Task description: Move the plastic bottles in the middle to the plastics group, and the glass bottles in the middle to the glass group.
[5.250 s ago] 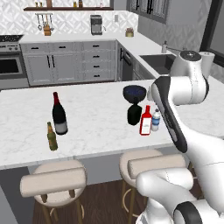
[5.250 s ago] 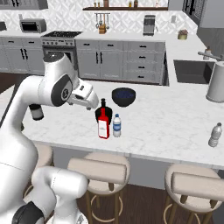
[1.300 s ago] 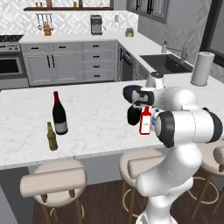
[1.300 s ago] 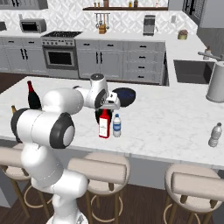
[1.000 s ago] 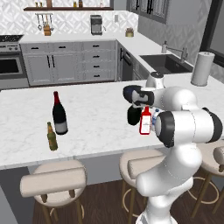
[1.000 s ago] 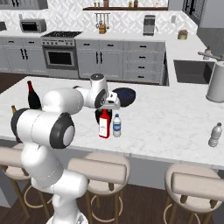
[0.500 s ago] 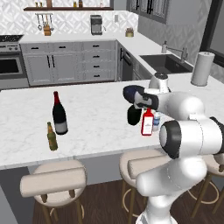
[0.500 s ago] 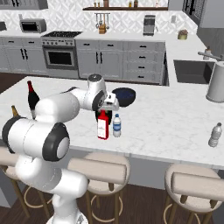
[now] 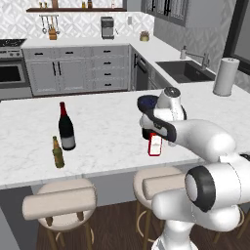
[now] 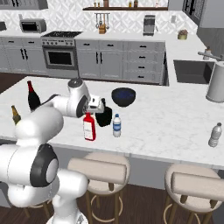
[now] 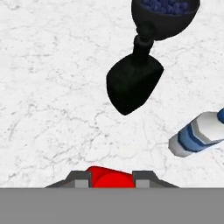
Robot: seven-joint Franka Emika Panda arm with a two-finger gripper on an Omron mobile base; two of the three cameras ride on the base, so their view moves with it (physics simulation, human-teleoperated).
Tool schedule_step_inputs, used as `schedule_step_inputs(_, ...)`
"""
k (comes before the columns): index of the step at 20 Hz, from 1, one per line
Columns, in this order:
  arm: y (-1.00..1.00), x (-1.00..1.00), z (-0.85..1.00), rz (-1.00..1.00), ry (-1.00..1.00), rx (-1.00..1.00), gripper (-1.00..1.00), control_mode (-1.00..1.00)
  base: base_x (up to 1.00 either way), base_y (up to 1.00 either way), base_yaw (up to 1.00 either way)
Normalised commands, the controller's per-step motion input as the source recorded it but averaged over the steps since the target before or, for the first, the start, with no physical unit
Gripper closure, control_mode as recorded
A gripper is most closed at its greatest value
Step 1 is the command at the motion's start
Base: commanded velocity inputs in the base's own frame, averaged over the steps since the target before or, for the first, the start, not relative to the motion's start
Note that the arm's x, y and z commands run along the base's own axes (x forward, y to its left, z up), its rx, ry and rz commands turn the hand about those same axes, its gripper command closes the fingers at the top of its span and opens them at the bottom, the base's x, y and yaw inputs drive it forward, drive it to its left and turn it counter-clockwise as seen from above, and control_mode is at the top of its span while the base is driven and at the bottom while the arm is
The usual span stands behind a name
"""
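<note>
1. The claw point(image 11: 112, 178) is seen in the hand view closed on the cap of the red bottle point(image 10: 89, 128), with a dark finger tip point(image 11: 79, 178) on either side of the red top.
2. The red bottle is seen standing upright on the white marbled worktop point(image 10: 175, 127) in the right base view, near its front edge, with its white label facing the camera.
3. In the left base view the red bottle point(image 9: 155, 145) is partly covered by the white arm, which reaches over it from the right.
4. The short black bottle point(image 10: 104, 117) stands just behind and beside the red one; in the hand view the black bottle point(image 11: 131, 83) is seen from above, its narrow neck pointing toward the dark blue bowl point(image 11: 165, 15).
5. The small plastic bottle point(image 10: 117, 126) with the blue label stands upright just to the right of the red bottle in the right base view, apart from it; in the hand view the plastic bottle point(image 11: 197, 133) shows at the right edge.
6. The dark blue bowl point(image 10: 123, 96) sits farther back on the worktop, behind the three middle bottles.
7. The tall wine bottle point(image 9: 66, 128) and the small beer bottle point(image 9: 58, 153) stand together toward the left of the worktop in the left base view, well apart from the middle bottles.
8. Another clear bottle point(image 10: 215, 135) stands far to the right on the worktop in the right base view.
</note>
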Motion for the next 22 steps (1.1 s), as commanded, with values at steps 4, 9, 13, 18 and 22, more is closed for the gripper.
schedule_step_inputs(4,0.84,0.0,0.35,0.14,-0.11,0.0,1.0,-1.0,0.0,0.0,0.0)
schedule_step_inputs(9,0.92,0.02,0.07,0.21,-0.03,0.0,1.0,-1.0,0.0,0.0,0.0)
schedule_step_inputs(13,0.9,0.17,0.01,0.27,0.0,0.0,1.0,-1.0,0.0,0.0,0.0)
schedule_step_inputs(18,0.79,0.36,0.0,0.34,0.0,0.0,1.0,-1.0,0.0,0.0,0.0)
schedule_step_inputs(22,0.78,0.4,0.0,0.36,0.0,0.0,1.0,-1.0,0.0,0.0,0.0)
